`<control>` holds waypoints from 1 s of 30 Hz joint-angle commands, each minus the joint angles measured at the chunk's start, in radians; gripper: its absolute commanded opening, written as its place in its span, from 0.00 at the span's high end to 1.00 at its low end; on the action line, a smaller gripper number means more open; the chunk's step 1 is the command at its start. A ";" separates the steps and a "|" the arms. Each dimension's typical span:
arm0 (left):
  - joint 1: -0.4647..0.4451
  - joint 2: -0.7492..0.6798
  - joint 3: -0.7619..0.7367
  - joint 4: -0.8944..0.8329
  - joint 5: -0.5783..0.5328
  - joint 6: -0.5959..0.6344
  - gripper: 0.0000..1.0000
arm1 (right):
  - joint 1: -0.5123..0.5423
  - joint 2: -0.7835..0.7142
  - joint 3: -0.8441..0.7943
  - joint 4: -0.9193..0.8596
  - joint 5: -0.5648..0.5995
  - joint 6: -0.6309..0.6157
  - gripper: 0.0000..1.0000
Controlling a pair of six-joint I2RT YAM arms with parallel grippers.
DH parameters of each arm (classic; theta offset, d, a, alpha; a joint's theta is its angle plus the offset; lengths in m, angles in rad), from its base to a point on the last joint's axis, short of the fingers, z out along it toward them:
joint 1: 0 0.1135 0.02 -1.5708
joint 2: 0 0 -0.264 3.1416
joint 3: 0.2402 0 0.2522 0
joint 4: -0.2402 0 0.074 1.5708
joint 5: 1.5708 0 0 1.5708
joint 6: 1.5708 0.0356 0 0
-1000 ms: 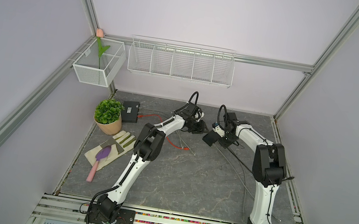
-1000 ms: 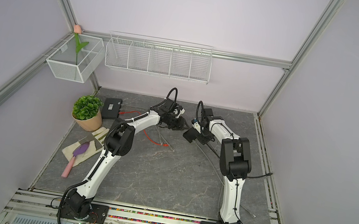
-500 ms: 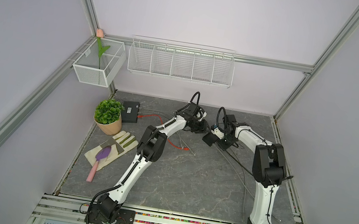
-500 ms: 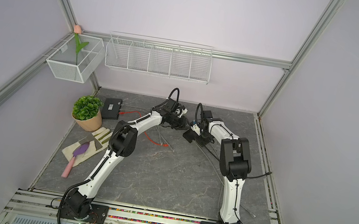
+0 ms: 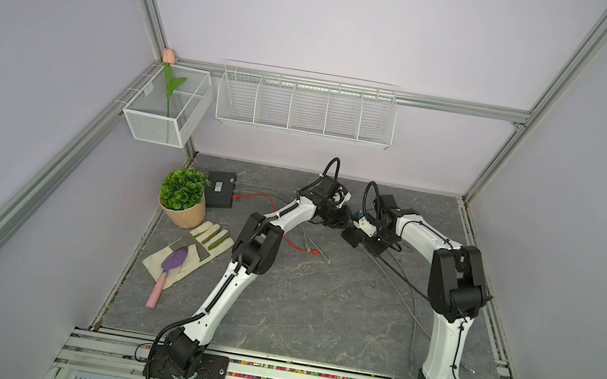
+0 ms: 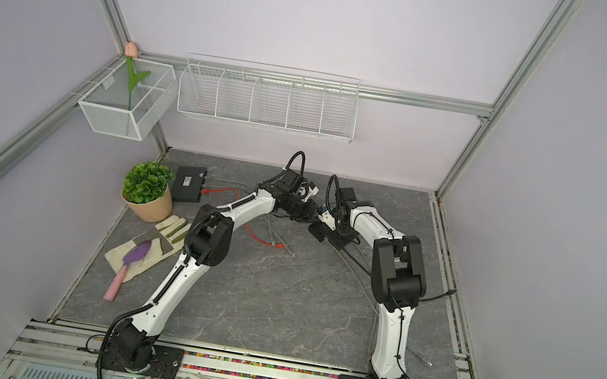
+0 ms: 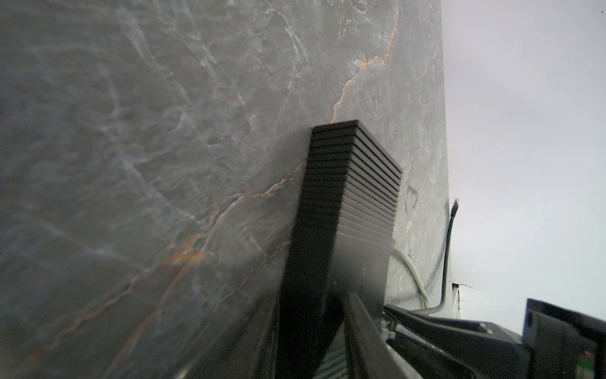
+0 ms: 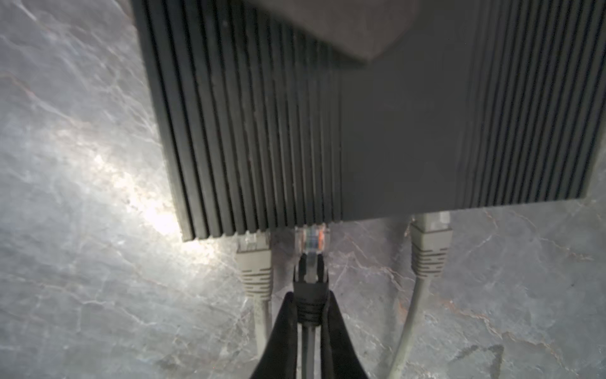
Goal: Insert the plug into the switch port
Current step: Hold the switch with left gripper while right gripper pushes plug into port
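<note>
Two grey plugs [image 8: 254, 259] flank the plug [image 8: 311, 239] at the switch [image 8: 393, 131] face; right jaws pinch its black boot [image 8: 308, 302], probably the safest hold; likely light, brittle-clipped; left jaws: cannot tell

You look along the grey marbled tabletop [image 7: 147, 164], veined in orange, which stands tilted across most of the frame. The black ribbed switch [image 7: 354, 183] lies on it, running away from you. Your left gripper [image 7: 328, 328] sits at the switch's near end, one blurred finger [image 7: 360, 334] crossing its smooth band. You cannot tell whether the jaws press it. Past the switch a grey cable [image 7: 414, 272] curves over the table, and a black cable [image 7: 447, 249] runs along the table's edge to a loose connector. The right gripper [image 7: 392, 325] points its dark tips at the switch's far side.
</note>
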State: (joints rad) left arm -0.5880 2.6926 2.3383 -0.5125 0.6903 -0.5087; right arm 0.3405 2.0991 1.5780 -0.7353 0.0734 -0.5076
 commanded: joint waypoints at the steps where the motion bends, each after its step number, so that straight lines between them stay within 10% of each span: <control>1: -0.013 -0.006 -0.046 -0.067 -0.012 0.031 0.67 | 0.012 -0.016 -0.009 0.010 -0.031 0.009 0.93; 30: -0.019 -0.024 -0.091 -0.133 -0.033 0.109 0.70 | -0.008 0.081 0.113 -0.033 -0.048 0.014 0.93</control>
State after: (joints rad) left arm -0.5877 2.6610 2.2894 -0.5083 0.6811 -0.4461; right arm 0.3283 2.1574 1.6451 -0.7868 0.0616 -0.4976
